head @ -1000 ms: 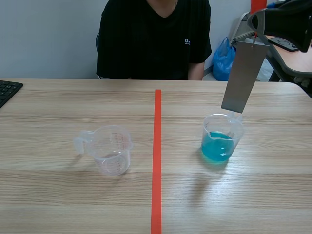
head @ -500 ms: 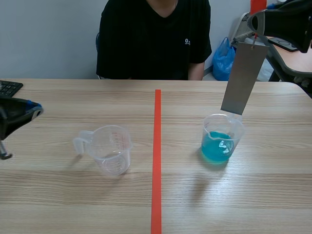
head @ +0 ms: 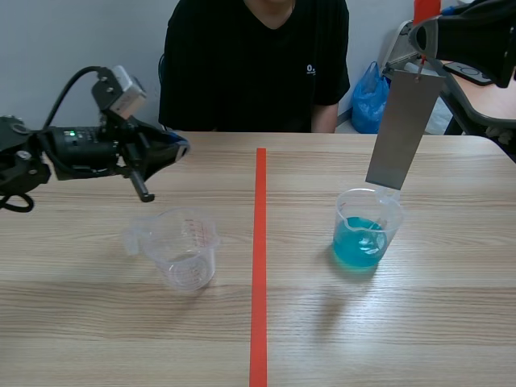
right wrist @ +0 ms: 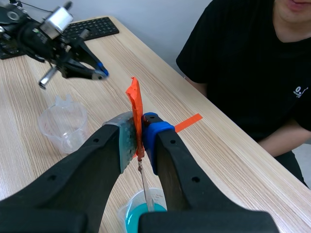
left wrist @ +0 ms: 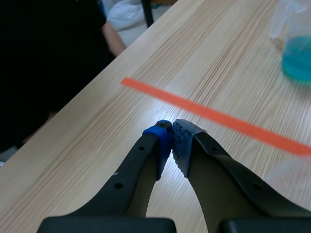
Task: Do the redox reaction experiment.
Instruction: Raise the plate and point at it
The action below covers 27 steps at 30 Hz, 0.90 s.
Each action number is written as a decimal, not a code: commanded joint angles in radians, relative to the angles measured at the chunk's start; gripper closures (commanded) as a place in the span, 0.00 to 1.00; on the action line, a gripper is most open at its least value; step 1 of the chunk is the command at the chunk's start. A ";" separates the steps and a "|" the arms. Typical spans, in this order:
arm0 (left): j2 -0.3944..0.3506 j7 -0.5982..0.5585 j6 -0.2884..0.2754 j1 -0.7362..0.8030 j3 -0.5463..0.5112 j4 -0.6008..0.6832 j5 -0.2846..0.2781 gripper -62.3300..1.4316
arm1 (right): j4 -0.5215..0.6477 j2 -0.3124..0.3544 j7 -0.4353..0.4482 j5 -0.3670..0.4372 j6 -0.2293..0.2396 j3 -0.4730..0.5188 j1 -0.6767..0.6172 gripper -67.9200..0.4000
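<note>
Grip first: my right gripper (right wrist: pixel 138 133) is clamped on the orange tag (right wrist: pixel 133 99) at the top of the metal strip (head: pixel 399 129). The strip hangs tilted, lower end just above the rim of the beaker of blue liquid (head: pixel 364 230), not dipped as far as I can tell. My left gripper (left wrist: pixel 172 141) is closed on nothing, pads touching. It is raised over the table (head: pixel 97 322) beyond the empty measuring cup (head: pixel 187 246), left of the orange tape line (head: pixel 259 266).

Risk, my judgement: strip is held only by that small tag, so it may swing on the way down, clip the rim and tip or splash the beaker. Tag could also slip between the pads.

Views: scene view gives the strip's broad face and its gap to the rim. Right wrist view sees the strip edge-on but shows the tag pinched. Left wrist view shows plainly that the left pads meet.
</note>
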 commanded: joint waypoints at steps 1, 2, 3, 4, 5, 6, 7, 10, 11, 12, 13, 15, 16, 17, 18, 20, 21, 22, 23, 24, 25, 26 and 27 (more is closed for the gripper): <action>0.037 -0.014 -0.002 -0.029 0.012 0.011 -0.012 0.91 | 0.008 0.010 0.014 0.018 0.007 0.014 0.012 0.98; 0.060 -0.014 -0.002 -0.043 0.032 -0.002 -0.012 0.91 | 0.008 0.010 0.014 0.018 0.007 0.014 0.012 0.98; 0.081 -0.014 -0.002 -0.054 0.050 -0.013 -0.012 0.91 | 0.008 0.010 0.014 0.018 0.007 0.014 0.012 0.98; 0.103 -0.014 -0.002 -0.061 0.066 -0.022 -0.012 0.91 | 0.008 0.010 0.014 0.018 0.007 0.014 0.012 0.98; 0.124 -0.014 -0.002 -0.069 0.083 -0.030 -0.012 0.91 | 0.008 0.010 0.014 0.018 0.007 0.014 0.012 0.98; 0.145 -0.014 -0.002 -0.073 0.099 -0.038 -0.011 0.91 | 0.008 0.010 0.014 0.018 0.007 0.014 0.012 0.98; 0.165 -0.014 -0.002 -0.076 0.113 -0.043 -0.011 0.91 | 0.008 0.010 0.014 0.018 0.007 0.014 0.012 0.98; 0.217 -0.013 -0.002 -0.078 0.147 -0.051 -0.011 0.91 | 0.008 0.010 0.014 0.018 0.007 0.014 0.012 0.98; 0.229 -0.013 -0.002 -0.078 0.156 -0.051 -0.011 0.91 | 0.008 0.010 0.014 0.018 0.007 0.014 0.012 0.98; 0.239 -0.013 -0.002 -0.078 0.163 -0.051 -0.011 0.91 | 0.008 0.010 0.014 0.018 0.007 0.014 0.012 0.98; 0.247 -0.013 -0.002 -0.078 0.166 -0.051 -0.011 0.91 | 0.008 0.010 0.014 0.018 0.007 0.014 0.012 0.98; 0.263 -0.004 -0.002 -0.077 0.166 -0.051 -0.011 0.91 | 0.008 0.010 0.014 0.018 0.007 0.014 0.012 0.98; 0.272 0.008 -0.002 -0.077 0.166 -0.051 -0.011 0.91 | 0.008 0.010 0.014 0.018 0.007 0.014 0.012 0.98; 0.278 0.019 -0.002 -0.077 0.166 -0.051 -0.011 0.91 | 0.008 0.010 0.014 0.018 0.007 0.014 0.012 0.98; 0.286 0.026 -0.002 -0.077 0.166 -0.051 -0.011 0.91 | 0.008 0.010 0.014 0.018 0.007 0.014 0.012 0.98; 0.298 0.034 -0.002 -0.077 0.166 -0.051 -0.012 0.91 | 0.008 0.010 0.014 0.018 0.007 0.014 0.012 0.98; 0.306 0.037 -0.002 -0.077 0.166 -0.051 -0.012 0.91 | 0.008 0.010 0.014 0.018 0.007 0.014 0.012 0.98; 0.311 0.043 -0.002 -0.077 0.166 -0.051 -0.012 0.91 | 0.008 0.010 0.014 0.018 0.007 0.014 0.012 0.98; 0.314 0.051 -0.002 -0.077 0.166 -0.051 -0.012 0.91 | 0.008 0.010 0.014 0.018 0.007 0.014 0.012 0.98; 0.324 0.063 -0.002 -0.077 0.166 -0.051 -0.012 0.91 | 0.008 0.010 0.014 0.018 0.007 0.014 0.012 0.98; 0.327 0.073 -0.002 -0.077 0.166 -0.051 -0.012 0.91 | 0.008 0.010 0.014 0.018 0.007 0.014 0.012 0.98; 0.331 0.078 -0.002 -0.077 0.166 -0.051 -0.012 0.91 | 0.008 0.010 0.014 0.018 0.007 0.014 0.012 0.98; 0.340 0.080 -0.002 -0.075 0.166 -0.051 -0.012 0.91 | 0.008 0.010 0.014 0.018 0.007 0.014 0.012 0.98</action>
